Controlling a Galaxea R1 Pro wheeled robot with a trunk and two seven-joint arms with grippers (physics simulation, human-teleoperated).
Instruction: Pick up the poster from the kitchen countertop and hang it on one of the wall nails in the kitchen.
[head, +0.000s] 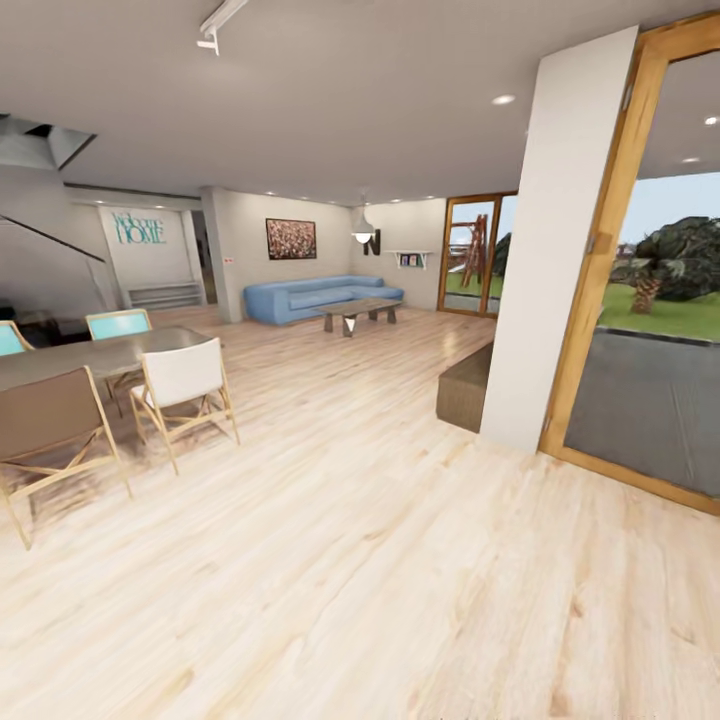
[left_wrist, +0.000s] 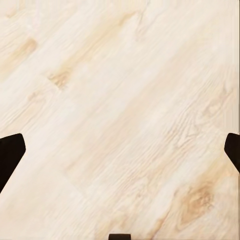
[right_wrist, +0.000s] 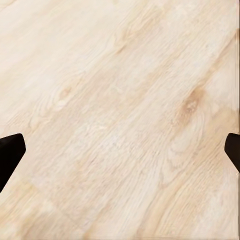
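Planks of pale grained wood floor (head: 380, 560) beneath both spread hands.

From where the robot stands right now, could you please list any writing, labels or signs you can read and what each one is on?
"HOME": large teal wall lettering on the far white wall; a smaller line above it is too blurred to read.
Small red mark on the grey pillar: too small to read.
Books on the wall shelf: spines too small to read.
Framed painting above the blue sofa: no text visible.
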